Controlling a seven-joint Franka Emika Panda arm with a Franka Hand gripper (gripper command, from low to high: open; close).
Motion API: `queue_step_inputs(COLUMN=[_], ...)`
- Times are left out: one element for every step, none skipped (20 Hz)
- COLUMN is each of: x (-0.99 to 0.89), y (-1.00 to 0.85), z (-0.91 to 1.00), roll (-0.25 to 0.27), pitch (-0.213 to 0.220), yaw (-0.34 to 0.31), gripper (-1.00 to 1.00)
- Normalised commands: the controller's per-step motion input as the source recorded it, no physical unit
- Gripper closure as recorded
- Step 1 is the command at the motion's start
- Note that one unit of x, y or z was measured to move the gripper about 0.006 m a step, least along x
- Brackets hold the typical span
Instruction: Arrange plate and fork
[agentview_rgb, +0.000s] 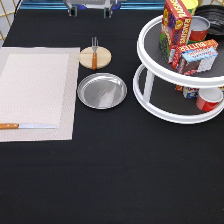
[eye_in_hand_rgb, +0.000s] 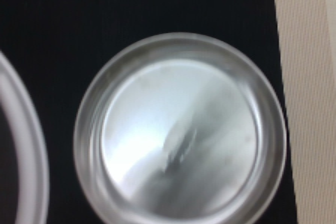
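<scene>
Plate (agentview_rgb: 102, 90) between placemat (agentview_rgb: 37, 92) and turntable (agentview_rgb: 172, 116), fork (agentview_rgb: 94, 55) on coaster (agentview_rgb: 102, 58)

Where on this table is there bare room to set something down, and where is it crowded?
Free: the placemat above the knife, and the black table below the plate and mat. Crowded: the exterior view's right, where the two-tier turntable holds boxes and cans, and the fork on its coaster just above the plate. The gripper is out of view.
</scene>
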Motion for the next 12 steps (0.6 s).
queue_step_inputs(x=[0.80,0.73,0.70,0.65,0.64,0.62,0.58,0.56,0.58,0.61,0.59,0.45], y=[-0.06,-0.08,-0.09,-0.09,-0.08,-0.09,-0.10,-0.09,-0.07,-0.07,-0.10,-0.12], z=[-0.03,-0.08,-0.12,-0.17,-0.17,-0.19,-0.23,-0.25,-0.28,-0.31,-0.32,-0.35], roll=[0.017,0.033,0.041,0.045,0.048,0.056,0.068,0.072,0.070,0.068,0.084,0.107], pitch=[0.000,0.000,0.000,0.000,0.000,0.000,-0.002,-0.006,-0.003,0.000,0.000,-0.021], yaw=[0.002,0.003,0.004,0.007,0.010,0.011,0.013,0.015,0.017,0.012,0.013,0.020], gripper=[-1.00,-1.00,-1.00,-1.00,-1.00,-1.00,-1.00,-1.00,-1.00,-1.00,-1.00,-1.00])
